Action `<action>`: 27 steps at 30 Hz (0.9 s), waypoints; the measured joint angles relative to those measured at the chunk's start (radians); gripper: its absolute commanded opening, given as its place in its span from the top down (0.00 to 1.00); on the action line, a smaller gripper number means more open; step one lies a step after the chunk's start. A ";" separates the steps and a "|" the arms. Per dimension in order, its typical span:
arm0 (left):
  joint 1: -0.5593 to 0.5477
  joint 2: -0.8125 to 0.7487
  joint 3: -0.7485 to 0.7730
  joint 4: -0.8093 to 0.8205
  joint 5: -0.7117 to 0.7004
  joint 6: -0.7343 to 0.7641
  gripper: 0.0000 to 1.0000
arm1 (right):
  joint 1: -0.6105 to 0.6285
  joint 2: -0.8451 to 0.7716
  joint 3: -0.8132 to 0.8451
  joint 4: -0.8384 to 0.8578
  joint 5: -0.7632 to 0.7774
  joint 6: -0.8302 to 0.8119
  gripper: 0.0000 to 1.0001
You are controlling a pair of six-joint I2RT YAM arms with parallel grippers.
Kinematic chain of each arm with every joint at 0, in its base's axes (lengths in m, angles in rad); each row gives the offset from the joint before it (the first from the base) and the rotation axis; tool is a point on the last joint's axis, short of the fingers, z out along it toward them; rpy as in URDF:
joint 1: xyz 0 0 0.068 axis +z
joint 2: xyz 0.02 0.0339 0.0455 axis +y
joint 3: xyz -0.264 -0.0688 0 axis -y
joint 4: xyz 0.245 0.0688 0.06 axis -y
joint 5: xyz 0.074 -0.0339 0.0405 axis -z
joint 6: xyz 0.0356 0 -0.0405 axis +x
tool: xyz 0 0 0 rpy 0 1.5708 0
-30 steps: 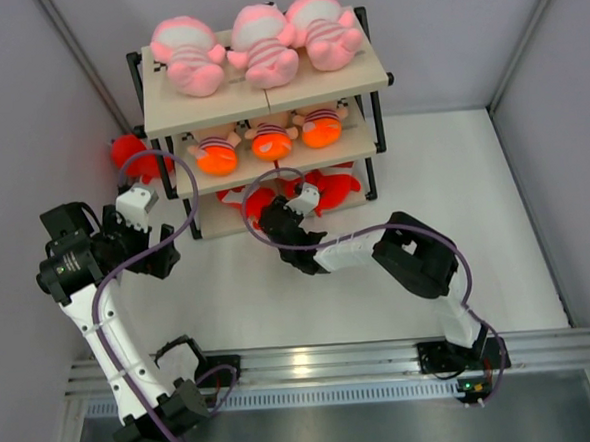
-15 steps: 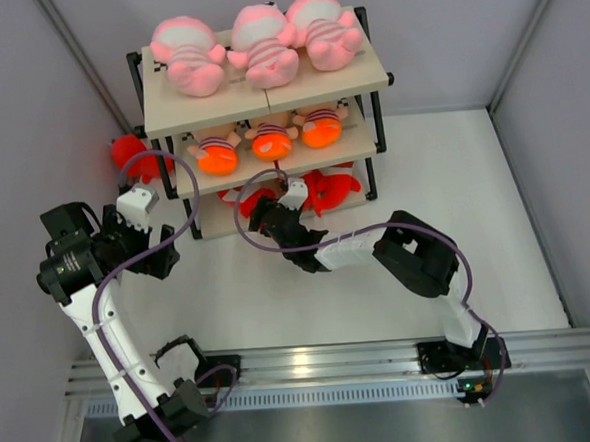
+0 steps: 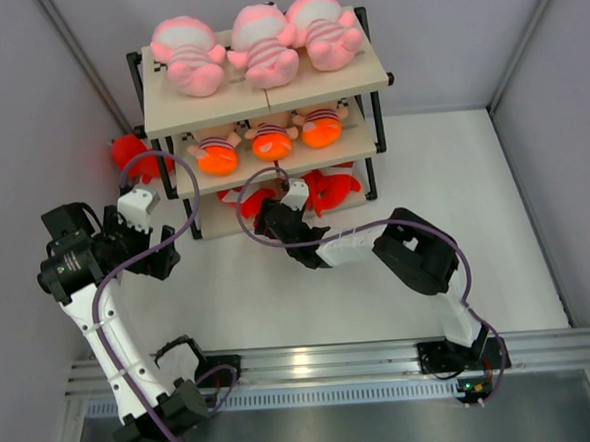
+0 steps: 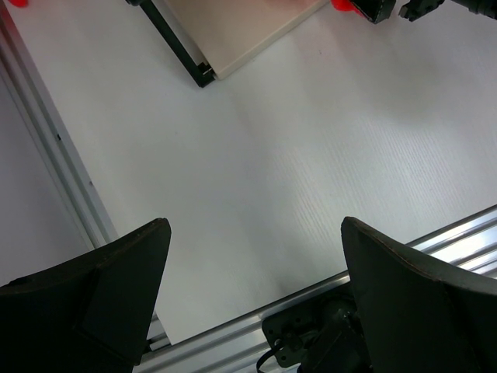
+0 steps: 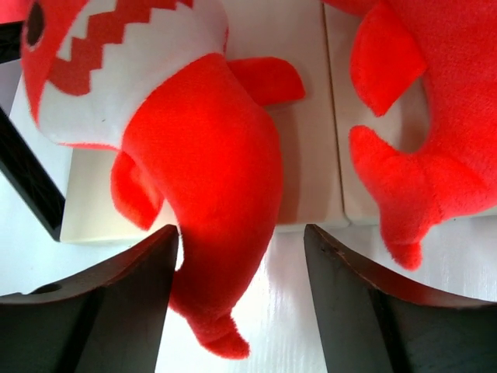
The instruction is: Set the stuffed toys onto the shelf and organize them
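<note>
**One toy off the shelf, the rest look placed**

Right gripper [image 5: 239,237] is at the front edge of the lowest tier with its jaws apart and nothing clamped. A red shark [image 5: 202,155] lies between the fingers. Its body is on the bottom board [image 5: 311,179] and its tail hangs over the near edge. The left-hand finger [image 5: 116,295] is just beside the tail, but I cannot tell whether it touches. A second shark [image 5: 435,101] lies on the same board, off to the gripper's right.

Left gripper [image 4: 252,225] is spread wide and holding nothing, with only bare table [image 4: 295,155] under it.

Progress, judged from the layout:
- Highest tier of the shelf [image 3: 267,97], above the right gripper: three pink toys [image 3: 264,45] in a row.
- Next tier down: three orange-faced striped toys [image 3: 270,142] in a row.
- Lowest tier: two sharks seen. The first one probably needs a nudge inward.
- Still to do: one loose red toy [image 3: 129,153] on the floor just beyond the left gripper [image 3: 139,202], beside the shelf's left legs and partly hidden by the frame.

Views:
- The right wrist camera alone shows the overhanging tail and the gap between the jaws. From overhead, the right gripper [image 3: 289,196] is mostly in view in front of the boards.
- Only the overhead camera shows the upper tiers and most of the loose toy.
- The left wrist camera catches a shelf corner, bits of red toys and part of the right gripper.
</note>
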 measured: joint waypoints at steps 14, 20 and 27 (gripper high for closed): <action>0.000 0.000 -0.006 0.000 -0.002 0.004 0.03 | -0.020 0.039 0.034 0.006 -0.078 0.120 1.00; 0.000 0.000 -0.020 0.000 -0.001 0.008 0.03 | -0.016 0.039 -0.001 0.044 -0.017 0.261 1.00; 0.000 0.000 -0.020 0.000 0.016 0.003 0.03 | 0.028 0.033 0.029 -0.034 0.201 0.464 1.00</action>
